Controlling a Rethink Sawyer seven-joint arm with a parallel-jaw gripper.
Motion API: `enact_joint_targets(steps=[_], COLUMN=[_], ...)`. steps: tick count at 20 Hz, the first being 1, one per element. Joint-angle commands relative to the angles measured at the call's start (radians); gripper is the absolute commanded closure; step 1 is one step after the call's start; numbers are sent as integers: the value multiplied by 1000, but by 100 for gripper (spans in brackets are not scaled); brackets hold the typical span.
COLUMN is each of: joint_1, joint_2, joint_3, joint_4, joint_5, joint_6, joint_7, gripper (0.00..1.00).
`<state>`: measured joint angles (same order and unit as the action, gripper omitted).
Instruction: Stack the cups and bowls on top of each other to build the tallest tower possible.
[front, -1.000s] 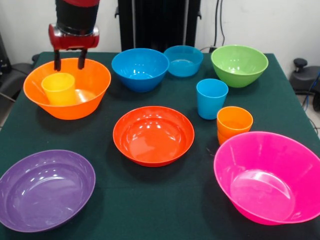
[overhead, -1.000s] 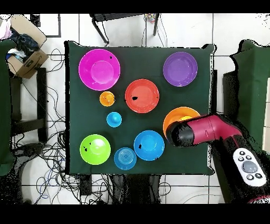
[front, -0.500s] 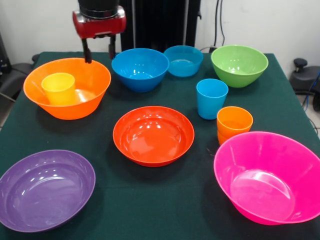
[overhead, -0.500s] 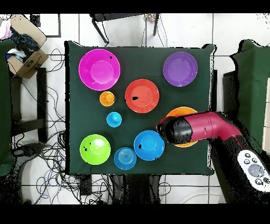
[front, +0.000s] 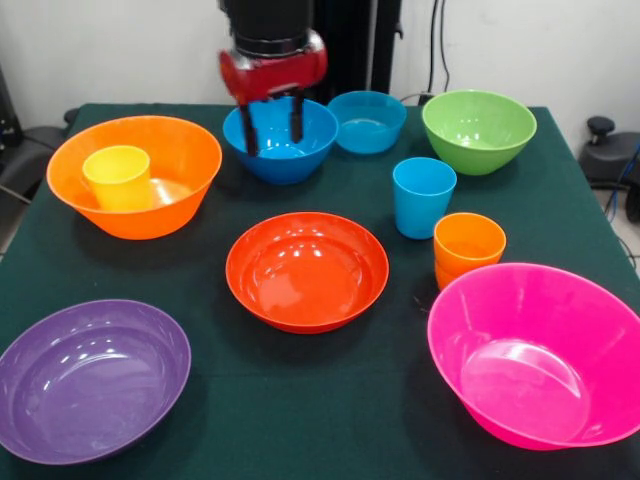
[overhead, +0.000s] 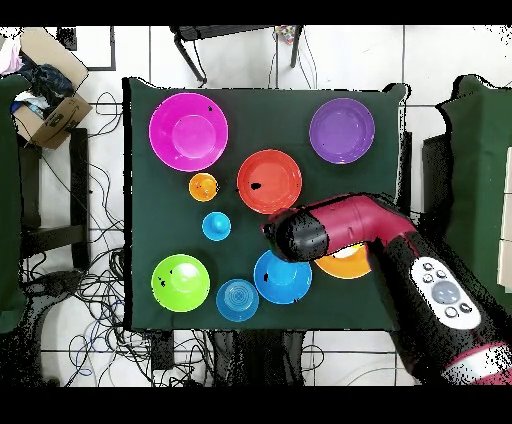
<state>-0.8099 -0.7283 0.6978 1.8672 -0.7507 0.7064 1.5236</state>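
Setting: dark green cloth-covered table (front: 330, 400) in a white-walled room, cables all over the tiled floor in the overhead view.
Gripper: the red and black gripper (front: 272, 128) sits upper middle of the front view, over the larger glossy blue plastic bowl (front: 281, 140). Its two dark fingers (front: 250, 133) hang apart with nothing between them, so it's empty.
What changed: a second ago it was at upper left, right above the big orange plastic bowl (front: 135, 175); now it's slid across to the blue one. The small yellow plastic cup (front: 118, 177) stands upright inside the orange bowl, same spot as before.
What that means: my guess is the yellow cup counts as placed and the blue tumbler is the next pick.
Tower so far: honestly just that orange bowl with the cup in it, left of the frame. Early days.
Still loose, all apart on the cloth: red-orange shallow bowl (front: 307, 270) centre, purple bowl (front: 90, 378) lower left, pink bowl (front: 537, 352) lower right, green bowl (front: 479, 130) upper right, small blue bowl (front: 367, 121) top middle, blue tumbler (front: 423, 197), nested orange tumblers (front: 468, 249).
Watch out: the nested orange tumblers sit just beside the target.
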Motion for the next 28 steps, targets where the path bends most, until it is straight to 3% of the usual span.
enact_joint_targets(steps=[1,3,21,28], joint_1=[94,95,43,76], joint_2=[107,120,198,212], joint_3=[79,111,141,104], joint_4=[-21,-22,-68,-83], joint_5=[-109,-137,-329,-434], joint_6=[-67,-63,-56,-106], joint_7=[-195,-281,-402,-323], gripper=[0,0,0,0])
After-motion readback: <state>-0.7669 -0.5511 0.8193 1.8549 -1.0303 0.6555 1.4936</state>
